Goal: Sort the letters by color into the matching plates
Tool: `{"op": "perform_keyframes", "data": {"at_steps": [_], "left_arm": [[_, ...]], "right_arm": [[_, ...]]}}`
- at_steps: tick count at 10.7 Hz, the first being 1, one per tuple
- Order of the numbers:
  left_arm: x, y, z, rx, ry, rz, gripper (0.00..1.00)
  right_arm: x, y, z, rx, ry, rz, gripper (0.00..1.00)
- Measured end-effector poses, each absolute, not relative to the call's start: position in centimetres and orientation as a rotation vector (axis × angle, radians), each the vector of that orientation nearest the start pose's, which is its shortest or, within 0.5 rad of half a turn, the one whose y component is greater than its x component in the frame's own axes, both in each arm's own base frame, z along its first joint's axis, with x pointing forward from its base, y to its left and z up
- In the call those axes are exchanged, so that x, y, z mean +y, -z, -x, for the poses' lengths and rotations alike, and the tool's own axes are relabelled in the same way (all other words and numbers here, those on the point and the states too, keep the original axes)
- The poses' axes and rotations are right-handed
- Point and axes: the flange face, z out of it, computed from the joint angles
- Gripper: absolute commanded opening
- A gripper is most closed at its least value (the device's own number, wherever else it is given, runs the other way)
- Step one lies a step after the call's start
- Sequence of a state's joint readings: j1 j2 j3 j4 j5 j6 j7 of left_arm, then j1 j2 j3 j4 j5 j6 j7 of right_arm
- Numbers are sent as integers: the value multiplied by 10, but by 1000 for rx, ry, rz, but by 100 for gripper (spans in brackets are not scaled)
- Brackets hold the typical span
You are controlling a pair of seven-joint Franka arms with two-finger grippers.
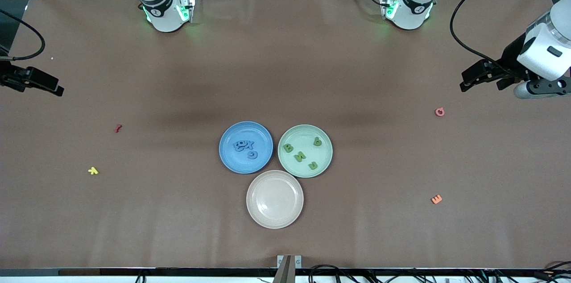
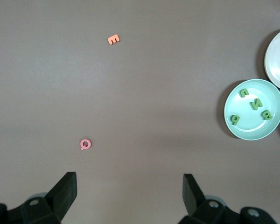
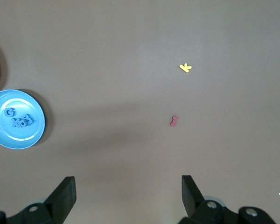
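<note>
Blue plate (image 1: 226,158): mid-table, holding blue letters (image 1: 245,146).
Green plate (image 1: 325,160): touching beside it, holding four green letters (image 1: 300,156).
Left gripper (image 1: 484,78): released, empty, waiting above its table end.
Right gripper (image 1: 38,83): released, empty, waiting likewise.

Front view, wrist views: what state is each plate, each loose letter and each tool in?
Blue plate: holds four blue letters, some overlapping.
Green plate: holds four green letters, spread apart.
Beige-pink plate: nothing in it.
Red letter, yellow letter, pink Q, orange E: on table.
Left tool: open, holding nothing.
Right tool: open, holding nothing.
</note>
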State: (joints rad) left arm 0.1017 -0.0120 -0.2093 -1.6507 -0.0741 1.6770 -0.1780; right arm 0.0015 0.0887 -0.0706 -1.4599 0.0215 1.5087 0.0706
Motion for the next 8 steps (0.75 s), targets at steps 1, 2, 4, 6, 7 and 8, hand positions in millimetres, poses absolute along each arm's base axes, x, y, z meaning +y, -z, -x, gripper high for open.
{"op": "perform_keyframes", "data": {"at_steps": [1, 2, 4, 6, 7, 8], "left_arm": [[-68, -603, -555, -123, 44, 3215, 100], [-68, -603, -555, -123, 45, 3215, 100], [-68, -603, -556, -123, 48, 3215, 100], [-67, -604, -556, -121, 53, 3205, 100], [-67, -604, -556, -115, 60, 3193, 100], [-67, -604, -556, -112, 65, 3186, 100]], "right_arm": [[-35, -621, -575, 215, -62, 3118, 100], [-34, -621, -575, 214, -63, 3118, 100], [-34, -621, -575, 213, -63, 3119, 100], [-34, -621, -575, 213, -63, 3119, 100], [-34, -621, -575, 213, -63, 3119, 100], [-34, -621, -575, 213, -63, 3119, 100]]}}
